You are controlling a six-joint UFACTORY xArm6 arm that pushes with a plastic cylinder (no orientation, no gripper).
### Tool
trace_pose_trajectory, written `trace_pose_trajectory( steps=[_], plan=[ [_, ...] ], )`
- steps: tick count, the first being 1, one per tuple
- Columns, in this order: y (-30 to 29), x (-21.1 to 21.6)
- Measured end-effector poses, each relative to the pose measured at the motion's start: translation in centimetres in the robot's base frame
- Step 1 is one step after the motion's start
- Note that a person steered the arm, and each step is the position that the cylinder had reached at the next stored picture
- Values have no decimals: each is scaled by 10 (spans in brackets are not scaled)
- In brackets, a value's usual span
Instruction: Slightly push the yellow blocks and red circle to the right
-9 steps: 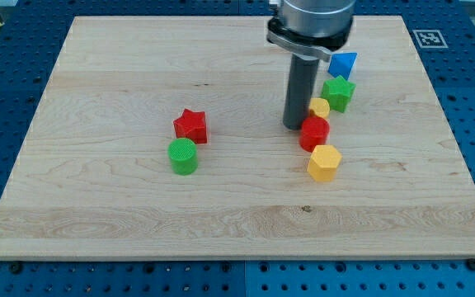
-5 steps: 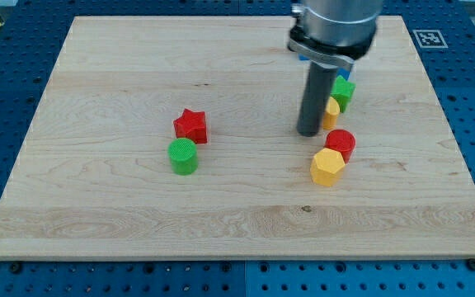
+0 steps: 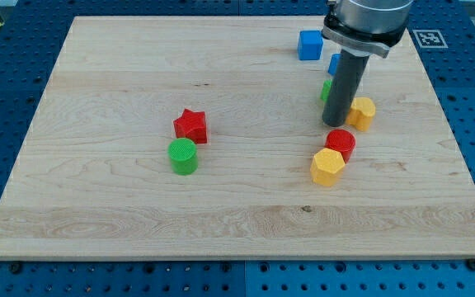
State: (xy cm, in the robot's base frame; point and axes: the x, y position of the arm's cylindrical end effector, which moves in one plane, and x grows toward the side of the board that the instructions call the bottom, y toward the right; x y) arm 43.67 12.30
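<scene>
My tip (image 3: 334,124) rests on the wooden board (image 3: 138,74) at the view's right. A small yellow block (image 3: 362,113) touches the rod's right side. The red circle (image 3: 340,143) lies just below the tip, touching a yellow hexagon (image 3: 326,167) at its lower left. The tip stands just above and slightly left of the red circle.
A red star (image 3: 191,125) and a green cylinder (image 3: 183,156) sit left of centre. A blue cube (image 3: 309,44) is at the top. A green block (image 3: 326,89) and another blue block (image 3: 333,63) are mostly hidden behind the rod.
The rod moved right. The red circle slid right, to above the yellow hexagon. The small yellow block was pushed right. The blue cube came into sight.
</scene>
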Motion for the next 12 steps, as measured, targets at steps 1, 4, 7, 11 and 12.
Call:
trace_pose_trajectory(
  steps=[1,4,7,11,12],
  plan=[
    [-29,14],
    [-31,80],
    [-10,100],
    [-37,76],
    [-32,76]
  ],
)
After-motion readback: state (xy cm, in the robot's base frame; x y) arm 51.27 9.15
